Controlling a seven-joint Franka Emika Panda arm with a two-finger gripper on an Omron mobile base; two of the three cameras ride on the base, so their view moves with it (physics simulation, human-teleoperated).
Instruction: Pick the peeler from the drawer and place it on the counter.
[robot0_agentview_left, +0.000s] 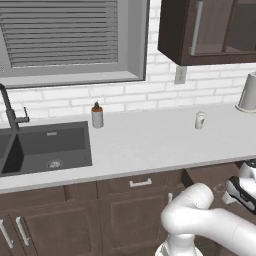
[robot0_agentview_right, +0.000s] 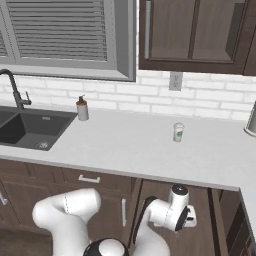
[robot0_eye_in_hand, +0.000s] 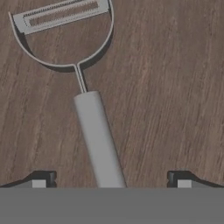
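Down inside the open dark brown wooden drawer, the slim silvery-grey metal peeler lies flat, blade toward 12 o'clock, handle running between the wide-open gripper, likely lined up for a grasp. Nothing crowds it; on the pale tabletop stands a small white cup.

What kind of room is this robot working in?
A kitchen, a rendered one: a dark sink with a faucet set in a pale counter, brown cabinets below, and a peeler lying in a wooden drawer.
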